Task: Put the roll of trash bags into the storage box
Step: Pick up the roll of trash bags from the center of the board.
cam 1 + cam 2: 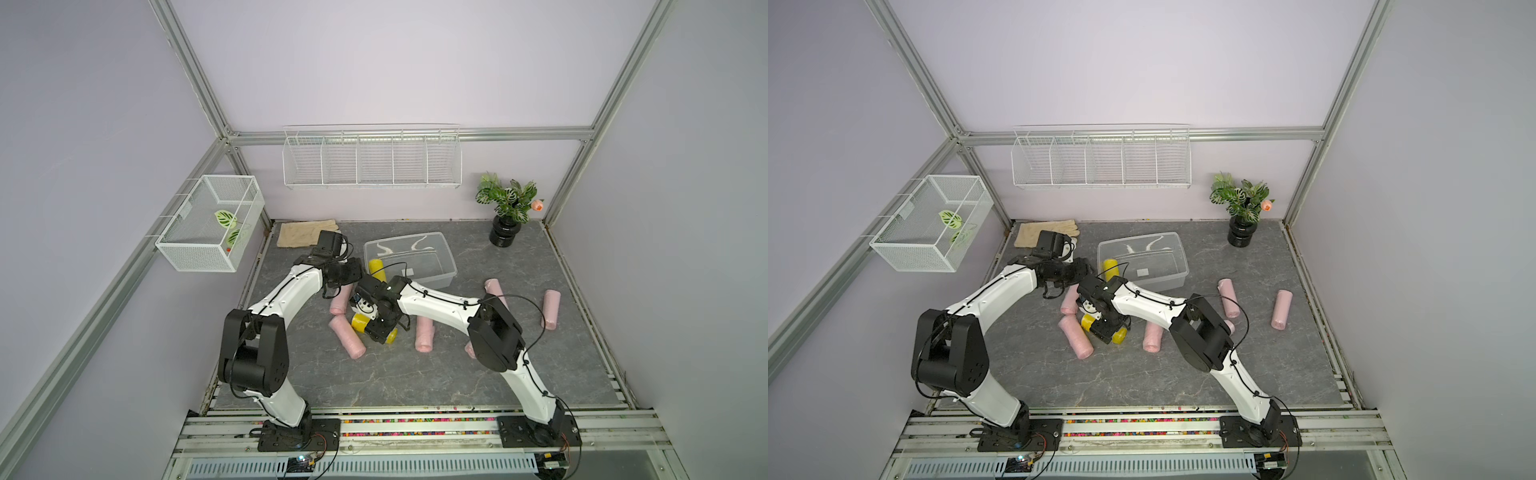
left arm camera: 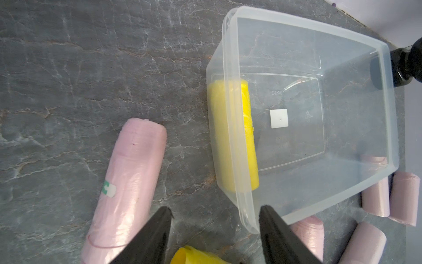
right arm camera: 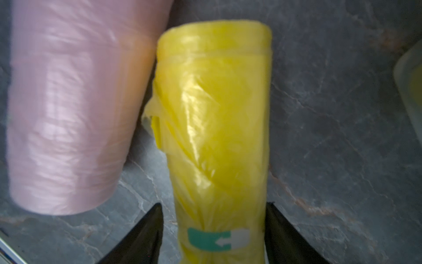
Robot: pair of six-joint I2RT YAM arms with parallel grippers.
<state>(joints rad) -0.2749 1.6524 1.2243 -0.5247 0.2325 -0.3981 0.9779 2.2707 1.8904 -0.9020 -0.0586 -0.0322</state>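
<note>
— Where do the top views sit?
— High over the table's 6 o'clock edge, side by side, facing down toward 12. In both top views the whole table [image 1: 457,374] [image 1: 1163,374] shows from afar, nearly alike.
— And the wrists?
— Left wrist peers past the left gripper [image 2: 215,210], close above the storage box [image 2: 296,50] at 12 o'clock of centre. Right wrist looks past the right gripper [image 3: 213,205], closer still, onto the yellow roll [image 3: 217,125] near 9. Both wrist views catch that box, the right only a blurred corner.

White links [image 1: 286,403], black joints [image 1: 253,353], black cables [image 1: 515,296]
</note>
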